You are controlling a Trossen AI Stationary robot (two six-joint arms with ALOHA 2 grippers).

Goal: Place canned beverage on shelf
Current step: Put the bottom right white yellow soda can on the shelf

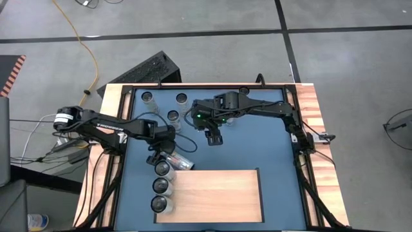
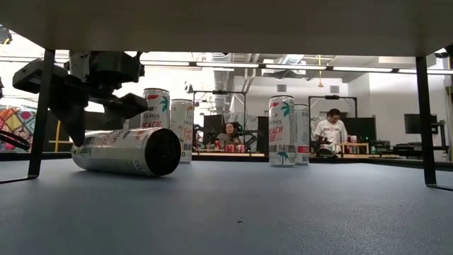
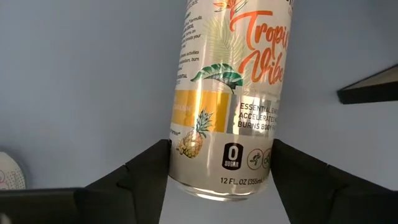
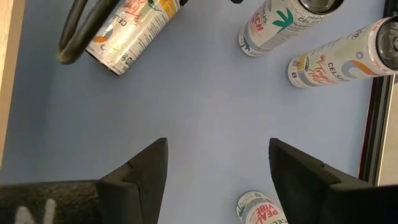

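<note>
A fallen can was gripped on the table (image 1: 270, 148), just beyond the shelf (image 1: 215, 193).

The can (image 3: 227, 93) lay on its side, clamped at its base by the left tool (image 3: 221, 171). The right tool (image 4: 217, 165) was held open, empty, farther back. Judged best: the can should be lifted, turned upright, then set on bare wood beside the three standing cans (image 1: 161, 186).

Left tool (image 2: 106, 106) over toppled can (image 2: 127, 151)
</note>
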